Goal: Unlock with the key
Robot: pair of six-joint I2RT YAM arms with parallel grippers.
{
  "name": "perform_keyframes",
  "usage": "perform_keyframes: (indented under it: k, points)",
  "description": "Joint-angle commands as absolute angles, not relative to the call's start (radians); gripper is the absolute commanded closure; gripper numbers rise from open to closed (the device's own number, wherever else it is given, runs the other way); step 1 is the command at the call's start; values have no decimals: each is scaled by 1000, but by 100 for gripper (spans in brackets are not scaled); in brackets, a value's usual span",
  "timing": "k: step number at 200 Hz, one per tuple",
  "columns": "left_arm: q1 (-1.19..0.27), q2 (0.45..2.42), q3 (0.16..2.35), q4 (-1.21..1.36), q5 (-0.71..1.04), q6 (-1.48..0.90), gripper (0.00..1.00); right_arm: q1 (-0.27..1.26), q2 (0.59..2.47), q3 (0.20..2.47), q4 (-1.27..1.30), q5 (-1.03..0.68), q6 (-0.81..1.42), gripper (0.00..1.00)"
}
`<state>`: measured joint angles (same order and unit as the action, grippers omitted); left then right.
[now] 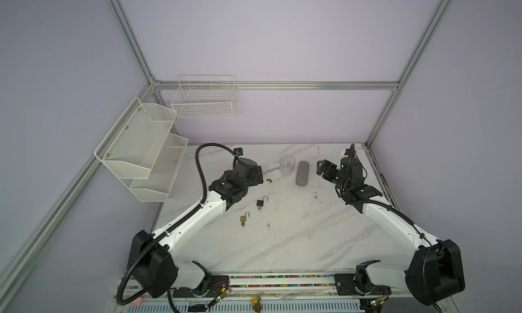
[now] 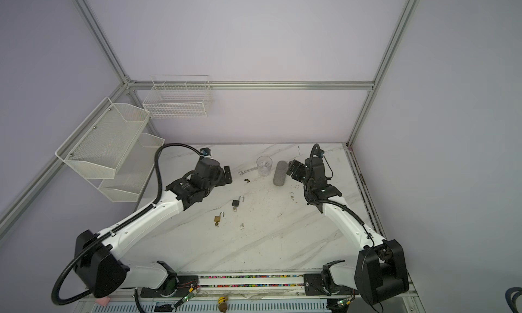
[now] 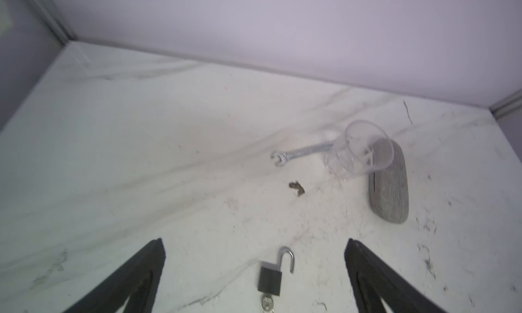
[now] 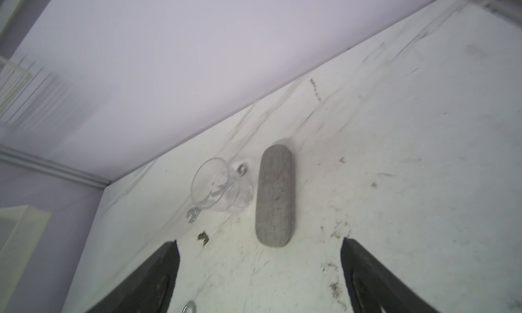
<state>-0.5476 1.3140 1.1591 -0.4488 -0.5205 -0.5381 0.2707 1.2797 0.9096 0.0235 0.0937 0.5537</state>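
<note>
Left gripper (image 3: 254,242) and right gripper (image 4: 260,241) both stand spread and empty. We find the black padlock (image 3: 269,280) on the table (image 1: 282,241), shackle (image 3: 280,258) sprung, key (image 3: 267,303) in its base; we judge the unlocking done.

Clear cup (image 1: 287,165): upright near the far edge of the counter (image 1: 296,241), empty
Wrench (image 3: 302,152): flat on the counter, running behind the cup
Grey oblong block (image 1: 302,173): lying flat just beside the cup
Dark scrap (image 1: 269,180): near the wrench's open end
Counter: white marble pattern, scuffed with dark marks
Wire basket (image 1: 204,100): white, on the back wall
Mesh shelf (image 1: 141,145): white, two tiers, on the left wall
</note>
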Motion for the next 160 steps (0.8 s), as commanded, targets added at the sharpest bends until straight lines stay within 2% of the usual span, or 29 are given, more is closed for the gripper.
perform_keyframes:
  k: [1, 23, 50, 65, 105, 119, 130, 141, 160]
  points:
    - [-432, 1226, 1049, -410, -693, -427, 0, 205, 1321, 867, 133, 284, 556, 3]
    - [-278, 1153, 949, -360, -739, -373, 0, 134, 1368, 836, 214, 371, 521, 3]
    - [-120, 1131, 733, -105, -771, -255, 0, 99, 1443, 741, 457, 463, 401, 3]
    - [-64, 1159, 619, 93, -717, -220, 0, 88, 1498, 699, 600, 478, 323, 3]
    - [-55, 1289, 378, 683, -538, -77, 0, 71, 1667, 611, 939, 386, 155, 3]
    - [-54, 1341, 358, 761, -485, -77, 0, 66, 1685, 611, 981, 326, 109, 3]
    - [-57, 1388, 354, 838, -477, -45, 0, 64, 1694, 533, 1188, 263, 41, 3]
    - [-54, 1404, 356, 866, -436, -46, 0, 59, 1708, 479, 1285, 207, 16, 3]
    - [-56, 1542, 363, 951, -379, -19, 0, 61, 1793, 435, 1468, 96, -31, 3]
